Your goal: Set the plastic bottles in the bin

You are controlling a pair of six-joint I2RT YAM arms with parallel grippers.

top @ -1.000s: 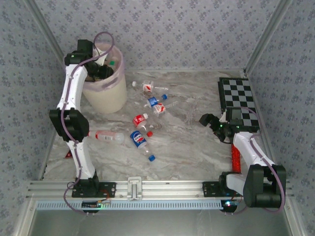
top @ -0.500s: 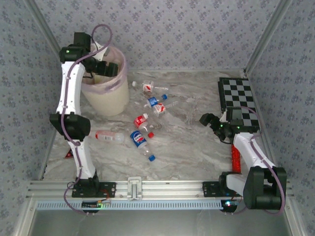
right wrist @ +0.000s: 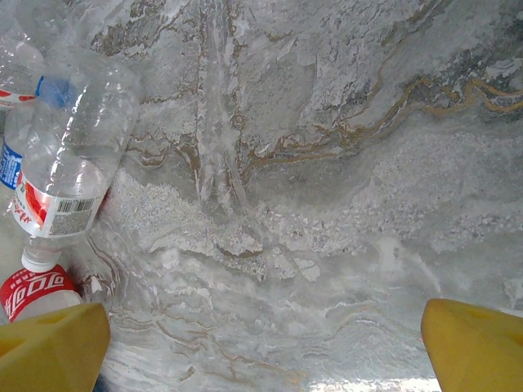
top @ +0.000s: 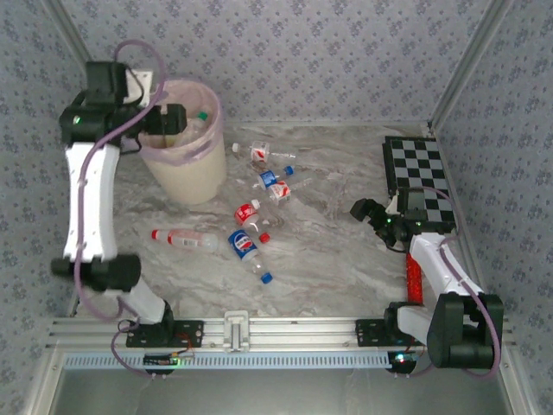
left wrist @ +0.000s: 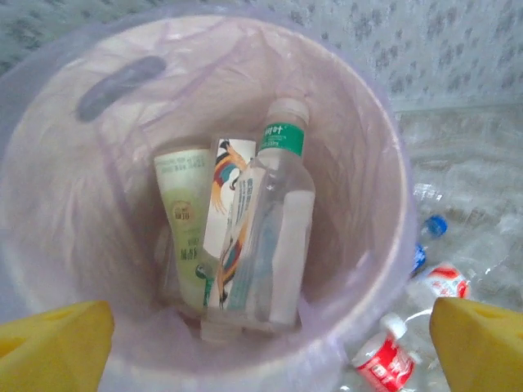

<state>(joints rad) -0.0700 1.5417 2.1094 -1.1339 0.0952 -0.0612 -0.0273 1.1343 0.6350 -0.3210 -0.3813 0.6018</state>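
Note:
The cream-white bin (top: 186, 169) with its pink-lilac bag stands at the back left. My left gripper (top: 173, 119) hangs open over its left rim, holding nothing. In the left wrist view the yellow fingertips (left wrist: 53, 343) stand wide apart above the bin (left wrist: 400, 245). Inside lie a white-capped bottle (left wrist: 274, 237) and a pale-green labelled bottle (left wrist: 184, 216). Several plastic bottles lie on the marble table, among them a red-capped one (top: 186, 239), a blue-labelled one (top: 246, 246) and a red-labelled one (top: 248, 211). My right gripper (top: 363, 212) is open over bare table, right of the bottles (right wrist: 69, 163).
A black-and-white chequered board (top: 416, 173) lies at the back right. A red cylinder (top: 413, 278) lies beside the right arm. Papered walls close in the table on three sides, and an aluminium rail (top: 233, 330) runs along the front edge.
My left gripper has opened, risen out of the bin and drawn back to the left with its arm. The bottles on the table and the right arm have not moved.

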